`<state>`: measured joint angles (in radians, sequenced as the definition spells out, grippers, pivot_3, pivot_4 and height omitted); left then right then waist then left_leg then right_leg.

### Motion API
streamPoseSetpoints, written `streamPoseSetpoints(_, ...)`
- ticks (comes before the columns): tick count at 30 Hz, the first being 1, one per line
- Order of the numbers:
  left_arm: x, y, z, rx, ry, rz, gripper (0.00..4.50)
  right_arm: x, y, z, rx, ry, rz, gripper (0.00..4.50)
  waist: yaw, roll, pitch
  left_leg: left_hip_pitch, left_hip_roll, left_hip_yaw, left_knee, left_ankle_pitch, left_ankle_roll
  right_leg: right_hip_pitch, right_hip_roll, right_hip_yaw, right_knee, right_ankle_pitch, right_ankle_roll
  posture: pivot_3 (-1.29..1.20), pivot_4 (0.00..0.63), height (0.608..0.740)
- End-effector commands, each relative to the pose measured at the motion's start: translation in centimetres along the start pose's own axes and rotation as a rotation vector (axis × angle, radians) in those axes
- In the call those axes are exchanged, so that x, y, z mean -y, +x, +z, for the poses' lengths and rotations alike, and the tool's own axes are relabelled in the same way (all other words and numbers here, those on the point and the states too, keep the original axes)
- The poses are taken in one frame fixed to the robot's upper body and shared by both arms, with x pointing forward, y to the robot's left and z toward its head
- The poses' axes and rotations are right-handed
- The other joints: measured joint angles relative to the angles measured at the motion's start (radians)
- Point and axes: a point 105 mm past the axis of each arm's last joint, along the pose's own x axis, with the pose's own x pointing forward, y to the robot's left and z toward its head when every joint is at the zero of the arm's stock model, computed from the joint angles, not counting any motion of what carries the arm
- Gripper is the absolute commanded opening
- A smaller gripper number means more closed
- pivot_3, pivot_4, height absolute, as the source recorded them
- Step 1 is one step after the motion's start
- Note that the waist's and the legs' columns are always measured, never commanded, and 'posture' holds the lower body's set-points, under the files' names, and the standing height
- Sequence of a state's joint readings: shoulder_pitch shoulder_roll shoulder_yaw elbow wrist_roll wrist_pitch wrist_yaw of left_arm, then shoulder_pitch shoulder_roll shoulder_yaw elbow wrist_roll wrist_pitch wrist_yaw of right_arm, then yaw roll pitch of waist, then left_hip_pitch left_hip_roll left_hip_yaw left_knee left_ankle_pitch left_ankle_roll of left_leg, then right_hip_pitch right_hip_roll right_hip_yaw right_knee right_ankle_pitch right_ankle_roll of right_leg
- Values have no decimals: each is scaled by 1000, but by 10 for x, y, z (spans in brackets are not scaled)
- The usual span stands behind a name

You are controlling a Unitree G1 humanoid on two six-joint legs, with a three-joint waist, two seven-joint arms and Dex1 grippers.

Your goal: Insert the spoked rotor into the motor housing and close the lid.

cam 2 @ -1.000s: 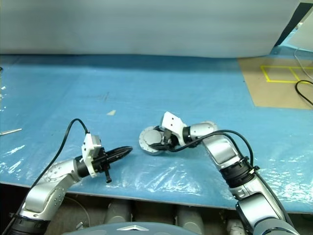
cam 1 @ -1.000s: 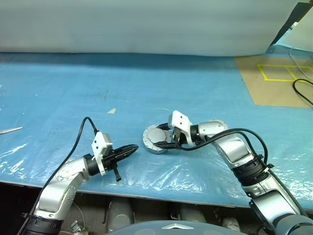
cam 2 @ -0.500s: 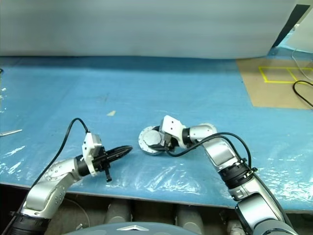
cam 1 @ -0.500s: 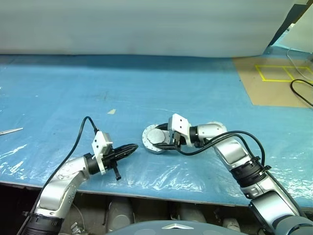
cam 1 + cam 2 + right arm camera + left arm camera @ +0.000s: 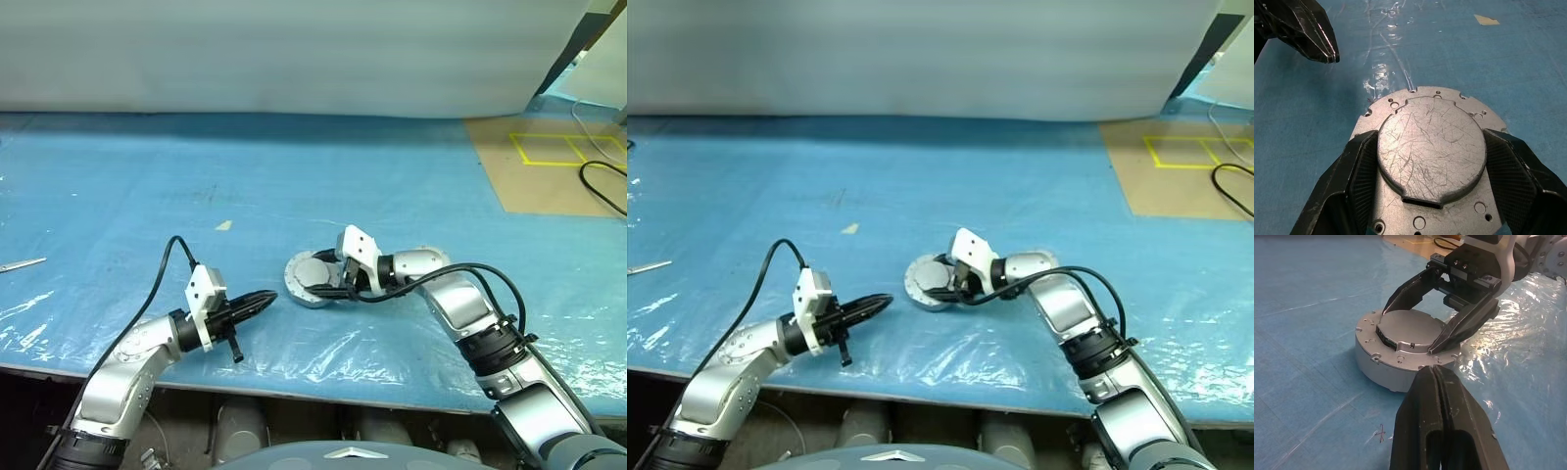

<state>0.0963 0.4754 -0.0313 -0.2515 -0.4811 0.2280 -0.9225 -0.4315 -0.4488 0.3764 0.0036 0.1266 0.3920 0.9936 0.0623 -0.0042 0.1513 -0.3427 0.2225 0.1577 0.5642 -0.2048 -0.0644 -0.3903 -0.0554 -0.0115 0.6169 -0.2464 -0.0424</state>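
The round grey metal motor housing (image 5: pixel 1400 360) sits on the blue plastic sheet (image 5: pixel 294 176) over the table, near the front edge & about mid between the 2 arms. The plain grey round lid (image 5: pixel 1431 147) lies flat on top of it, scratched face up, its raised part pinched between the 2 black fingers of the right gripper (image 5: pixel 1431 161). So the right gripper is holding the lid, jaws fairly wide, one finger each side of it.

The right gripper is the one at the job; it comes in from the robot's right, pointing left & a bit down. The lid is right between its fingers, flat, no long side to line up.

The left gripper (image 5: pixel 1436 377) is closed tight w/ nothing in it. It waits just beside the housing, on the robot's left, not touching, pointing at it.

Can't see the rotor; prob. inside already.
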Motion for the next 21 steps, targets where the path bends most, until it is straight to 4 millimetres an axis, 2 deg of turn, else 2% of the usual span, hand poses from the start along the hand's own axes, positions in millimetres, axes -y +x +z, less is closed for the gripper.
streamPoseSetpoints(1, -5, 11, 13, 22, 20, -2, 0, -8, 0, -46, -159, 99, 10, 2959, 1, 0, 0, 0, 0, 0, 0, 0, 0, 0, 0, 0, 0, 0, 0, 0, 150, 740)
streamPoseSetpoints(5, -12, 26, 8, -34, 18, -14, 0, -4, -2, -43, -151, 100, -6, 2959, 3, 1, -1, 5, 0, 0, 0, 0, 0, 1, 0, 1, 0, 0, 0, 0, 150, 740)
streamPoseSetpoints(11, -22, 37, -17, -151, 80, -13, 0, -1, -2, -41, -143, 103, -21, 2959, 4, 1, -3, 6, -1, 2, -3, 0, 0, 1, 0, 2, -3, 0, 0, 0, 150, 740)
streamPoseSetpoints(15, -27, 40, -19, -152, 99, -2, 0, 0, -6, -41, -143, 106, -29, 2959, 6, 2, -5, 7, -1, 2, -3, 0, 0, 4, -1, 2, -3, 0, 0, 0, 150, 740)
streamPoseSetpoints(21, -23, 50, -16, -125, 102, -21, 0, -2, -8, -44, -148, 110, -32, 2959, 8, 2, -6, 8, -1, 2, -4, 0, 1, 5, -2, 2, -6, 0, 1, 0, 150, 740)
